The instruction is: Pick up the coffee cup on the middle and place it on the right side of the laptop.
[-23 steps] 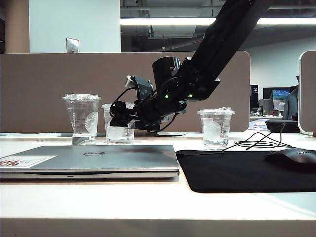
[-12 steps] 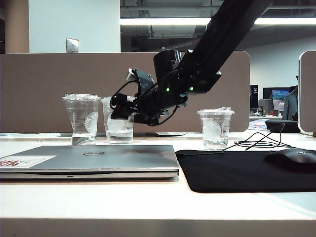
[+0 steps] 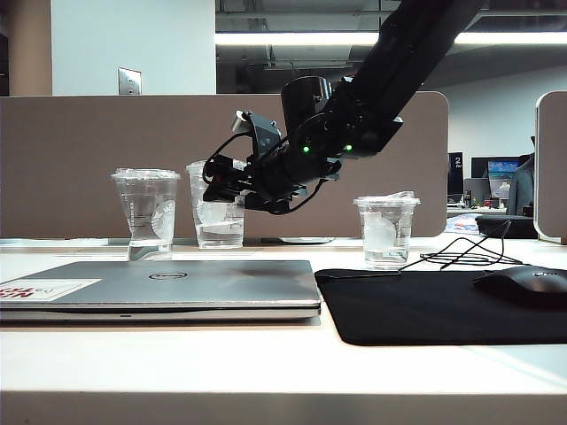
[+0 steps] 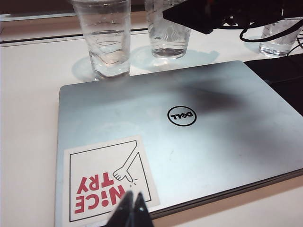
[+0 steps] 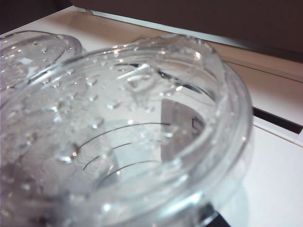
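While the right end effector grips the coffee cup left of centre — lifted clear of the table — the carry is underway. Next, I'd say, swing it right past the laptop and set it down. The left end effector rests closed, lower centre.

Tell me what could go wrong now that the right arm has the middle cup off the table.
The coffee cup, held in the right gripper, has water in it; a tilt might spill onto the laptop just in front. Its path right could clip the other lidded cup. The left gripper sits shut over the laptop's sticker.
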You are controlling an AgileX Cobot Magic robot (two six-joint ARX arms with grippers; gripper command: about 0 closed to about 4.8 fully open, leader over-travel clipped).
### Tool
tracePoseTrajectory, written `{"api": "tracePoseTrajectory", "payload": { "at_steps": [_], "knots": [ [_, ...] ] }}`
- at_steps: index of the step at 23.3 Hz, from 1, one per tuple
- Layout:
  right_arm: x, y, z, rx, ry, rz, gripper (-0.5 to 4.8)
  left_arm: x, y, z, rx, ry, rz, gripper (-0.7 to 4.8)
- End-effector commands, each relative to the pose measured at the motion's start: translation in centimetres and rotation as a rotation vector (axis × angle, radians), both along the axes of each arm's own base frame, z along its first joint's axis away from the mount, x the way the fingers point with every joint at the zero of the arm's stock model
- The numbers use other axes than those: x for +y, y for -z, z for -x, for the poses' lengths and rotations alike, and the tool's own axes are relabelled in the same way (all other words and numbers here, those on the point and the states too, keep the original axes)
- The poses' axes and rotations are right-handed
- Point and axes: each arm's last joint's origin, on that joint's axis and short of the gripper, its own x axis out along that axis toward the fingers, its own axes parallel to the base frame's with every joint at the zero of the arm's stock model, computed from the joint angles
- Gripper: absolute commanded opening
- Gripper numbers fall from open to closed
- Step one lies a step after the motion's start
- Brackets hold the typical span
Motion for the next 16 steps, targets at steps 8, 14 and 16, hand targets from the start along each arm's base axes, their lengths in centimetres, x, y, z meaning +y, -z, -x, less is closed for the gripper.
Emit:
{"api": "tracePoseTrajectory", "payload": {
  "at_steps": [8,14,16],
  "knots": [
    [-1.7,-0.5,2.3,-0.064,-0.010,-0.043,3.22,0.0,0.0,0.0,-0.005,-0.002,-0.003,-0.05],
    [-4.1,0.0,5.0,-0.075,0.018,-0.095,3.22,0.0,0.0,0.0,-0.005,-0.002,-0.003,-0.05],
    [-4.6,0.2,5.4,-0.065,0.023,-0.089,3.22,0.0,0.0,0.0,-0.004,-0.002,-0.003,-0.05]
  ]
}}
